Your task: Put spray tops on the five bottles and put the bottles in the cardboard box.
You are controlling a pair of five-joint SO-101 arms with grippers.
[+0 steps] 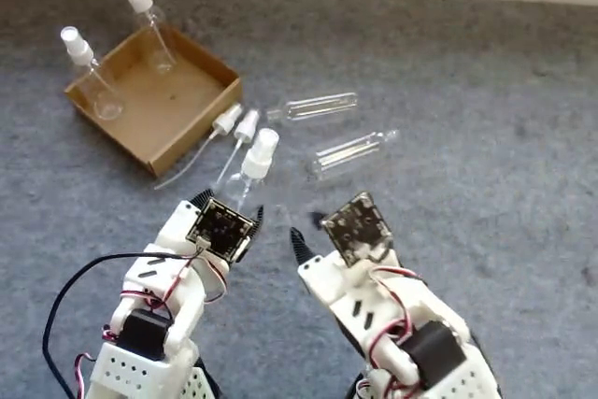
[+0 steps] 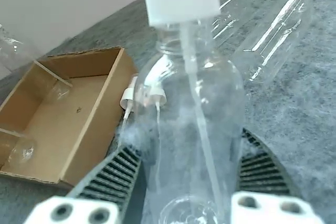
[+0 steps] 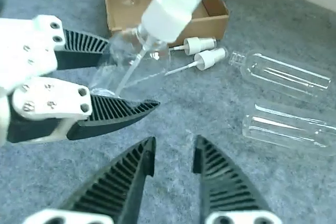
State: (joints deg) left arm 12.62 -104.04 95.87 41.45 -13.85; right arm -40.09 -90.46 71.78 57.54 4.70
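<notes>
My left gripper is shut on a clear bottle that stands upright with a white spray top on its neck. My right gripper sits just beside it, open, with nothing between its fingers. The cardboard box lies at the far left and holds two capped bottles. Two uncapped bottles lie on their sides on the carpet past the grippers. Two loose spray tops lie between the box and the held bottle.
Grey carpet covers the whole table. The loose spray tops' long tubes trail toward the box corner. Open carpet stretches to the right of the lying bottles. A black cable loops beside the left arm.
</notes>
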